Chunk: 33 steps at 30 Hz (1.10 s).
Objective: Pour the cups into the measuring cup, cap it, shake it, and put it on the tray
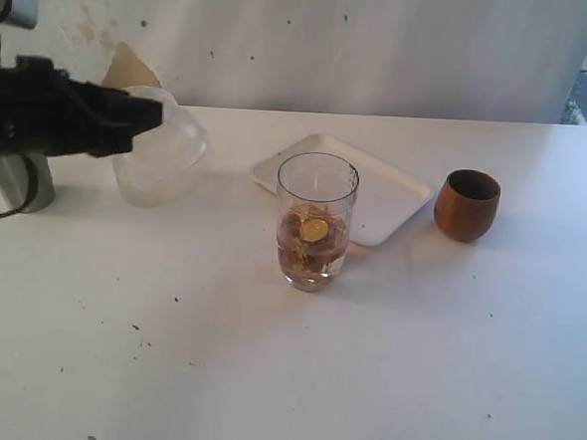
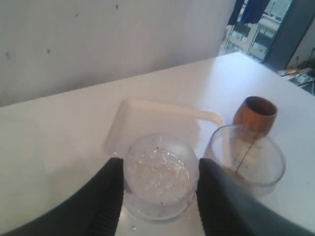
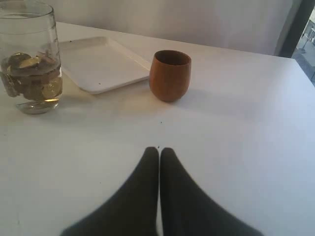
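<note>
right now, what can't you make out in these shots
steel tumbler: exterior view, mostly behind the left arm.
wooden cup: its own wall hides the bottom in every view.
measuring cup: contents not clear in the left wrist view.
frosted tub: left wrist view, the left jaws cover its sides.

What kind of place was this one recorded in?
Probably a lab test bench, not a kitchen: a plain white table against a stained wall, the robot's left gripper, and props such as a glass, wooden cup and tray.

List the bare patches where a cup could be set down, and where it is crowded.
Free: the table across its front, nearer than the measuring cup, and right of the wooden cup. Crowded: the back row, frosted tub to tray.
</note>
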### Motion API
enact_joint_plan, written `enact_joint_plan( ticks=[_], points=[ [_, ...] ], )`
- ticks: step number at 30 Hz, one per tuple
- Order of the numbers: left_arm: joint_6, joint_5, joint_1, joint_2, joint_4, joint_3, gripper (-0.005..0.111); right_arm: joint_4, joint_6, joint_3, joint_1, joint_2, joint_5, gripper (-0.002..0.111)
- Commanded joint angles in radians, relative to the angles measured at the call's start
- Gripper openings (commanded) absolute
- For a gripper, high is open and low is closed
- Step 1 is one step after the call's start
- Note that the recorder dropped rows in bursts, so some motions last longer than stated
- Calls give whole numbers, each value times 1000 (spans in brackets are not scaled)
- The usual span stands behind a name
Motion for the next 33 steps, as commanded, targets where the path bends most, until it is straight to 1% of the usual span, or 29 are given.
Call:
enact_joint_plan(
  ticks=[1, 7, 13, 16, 25, 33],
  points=[
    [-115, 139, -148, -8, 93, -140, 0, 3, 0, 1, 2, -5, -9, 1],
    [-161, 167, -266, 61, 103, -242, 0, 3, 0, 1, 2, -5, -9, 1],
    [-186, 216, -349, 188, 103, -320, 0, 3, 0, 1, 2, -5, -9, 1],
    [-186, 257, -374, 229, 121, -347, 0, 3, 0, 1, 2, -5, -9, 1],
    [-186, 247, -376, 279, 121, -354, 0, 3, 0, 1, 2, -5, -9, 1],
    [-133, 247, -376, 320, 121, -354, 0, 3, 0, 1, 2, -5, -9, 1]
  ],
)
